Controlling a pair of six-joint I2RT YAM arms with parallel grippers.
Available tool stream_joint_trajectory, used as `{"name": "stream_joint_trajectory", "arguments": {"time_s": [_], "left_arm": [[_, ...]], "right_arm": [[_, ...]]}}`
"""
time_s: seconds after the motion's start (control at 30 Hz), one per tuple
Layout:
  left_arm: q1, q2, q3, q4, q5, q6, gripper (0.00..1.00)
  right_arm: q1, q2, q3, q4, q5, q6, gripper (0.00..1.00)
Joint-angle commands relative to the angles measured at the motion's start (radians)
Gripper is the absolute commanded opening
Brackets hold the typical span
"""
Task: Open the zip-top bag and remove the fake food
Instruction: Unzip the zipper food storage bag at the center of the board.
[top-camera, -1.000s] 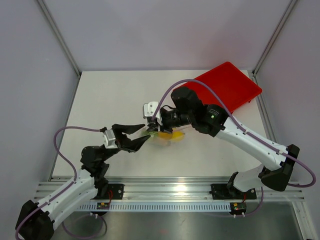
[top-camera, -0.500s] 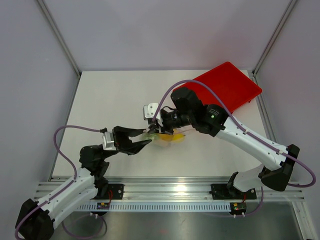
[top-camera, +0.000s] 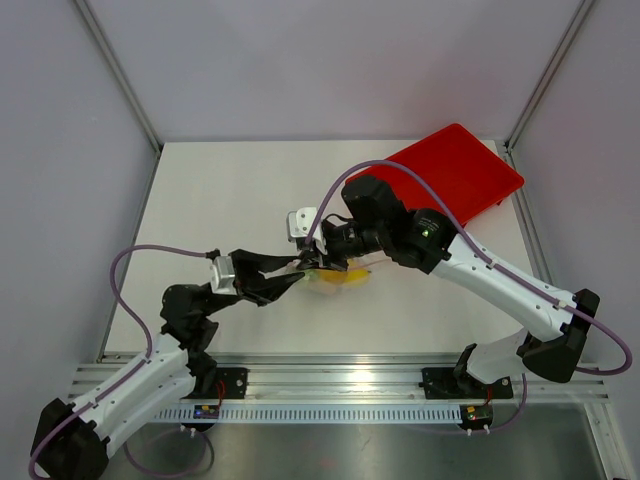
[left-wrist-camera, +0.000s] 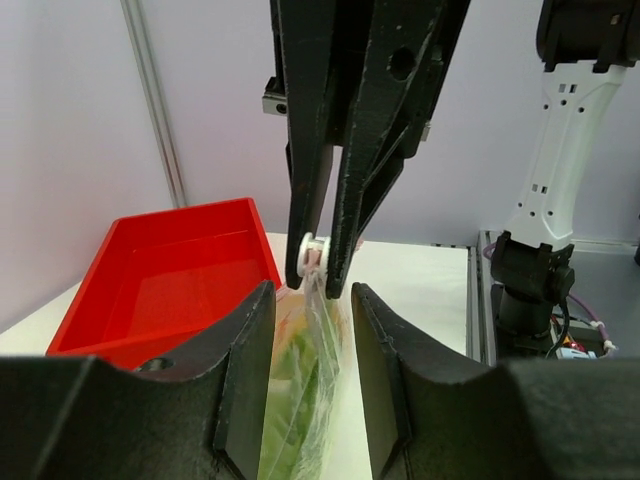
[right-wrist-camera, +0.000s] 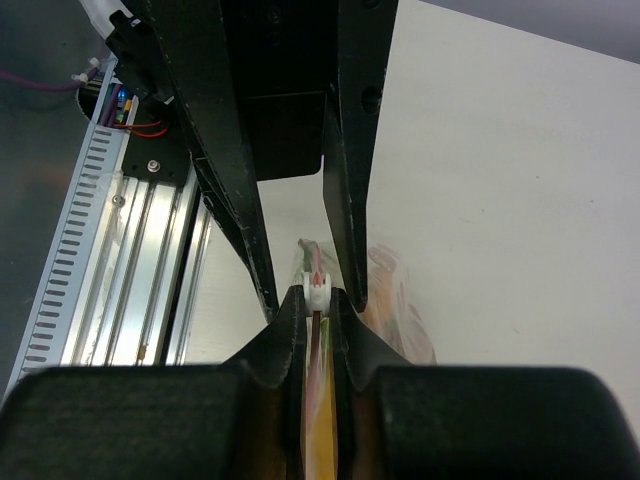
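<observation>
From above, the bag (top-camera: 338, 274) hangs from the right tool above the bench (top-camera: 220, 190), well apart from the red tray (top-camera: 460, 172), on the side nearer the arm bases, with yellow food (top-camera: 350, 277) showing through its film. Both arms meet over it, the left tool (top-camera: 291, 279) coming in from the side away from the tray and the right tool (top-camera: 318, 256) from the tray side. The left wrist view has the tray (left-wrist-camera: 165, 270) behind. The bag (left-wrist-camera: 308, 410) hangs upright with green food (left-wrist-camera: 296, 372) inside. The left tool (left-wrist-camera: 312, 295) has its jaws narrowly apart on either side of the bag, with no visible pinch. Above it the right tool (left-wrist-camera: 319, 278) is pinched on the white slider (left-wrist-camera: 313, 249). The right wrist view confirms this: the right tool (right-wrist-camera: 317, 302) is clamped on the slider (right-wrist-camera: 317, 289), and the left tool (right-wrist-camera: 311, 292) straddles it. The step looks like bracing the bag to unzip it. Next, the left tool likely needs to grip the film below the strip, then the right to draw the slider along it.
</observation>
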Motion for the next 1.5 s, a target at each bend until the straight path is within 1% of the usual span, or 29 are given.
{"name": "stream_joint_trajectory", "arguments": {"time_s": [0.0,0.2,0.23,0.3,0.47,0.57,0.7,0.77,0.8,0.87,0.97,1.17,1.27,1.47], "left_arm": [[0.0,0.014,0.056,-0.036,-0.042,0.031,0.39],[0.0,0.005,0.056,-0.066,-0.078,0.039,0.38],[0.0,0.004,0.056,-0.063,-0.078,0.039,0.36],[0.0,0.0,0.052,-0.061,-0.077,0.04,0.34],[0.0,-0.009,0.036,-0.035,-0.054,0.043,0.22],[0.0,-0.03,0.027,-0.03,-0.071,0.045,0.18],[0.0,-0.039,0.015,-0.006,-0.088,0.013,0.07],[0.0,-0.024,0.042,-0.036,-0.089,0.0,0.01],[0.0,-0.018,0.053,-0.047,-0.08,-0.009,0.0],[0.0,-0.003,0.067,-0.034,-0.037,-0.036,0.0],[0.0,-0.015,0.066,-0.03,-0.046,-0.047,0.0],[0.001,-0.042,0.064,-0.079,-0.12,-0.056,0.0],[0.003,-0.036,0.075,-0.121,-0.167,-0.056,0.0],[0.014,-0.064,0.061,-0.145,-0.238,-0.067,0.0]], "right_arm": [[-0.002,-0.037,0.035,0.03,-0.018,-0.009,0.0],[-0.002,-0.04,0.033,0.033,-0.012,-0.009,0.0],[-0.002,-0.042,0.033,0.035,-0.012,-0.009,0.0],[-0.002,-0.045,0.033,0.035,-0.012,-0.008,0.0],[-0.002,-0.046,0.041,0.027,-0.009,-0.008,0.0],[-0.002,-0.045,0.038,0.027,-0.005,-0.006,0.0],[-0.002,-0.034,0.035,0.024,0.012,-0.008,0.01],[-0.002,-0.022,0.033,0.024,0.032,-0.008,0.0],[-0.002,-0.019,0.033,0.021,0.037,-0.008,0.0],[-0.002,-0.01,0.032,0.025,0.063,-0.005,0.0],[-0.002,-0.003,0.029,0.021,0.08,-0.003,0.0],[-0.002,-0.014,0.009,0.022,0.135,0.003,0.01],[-0.002,-0.019,-0.013,0.03,0.141,0.012,0.01],[-0.002,-0.016,-0.042,0.032,0.135,0.032,0.01]]}}
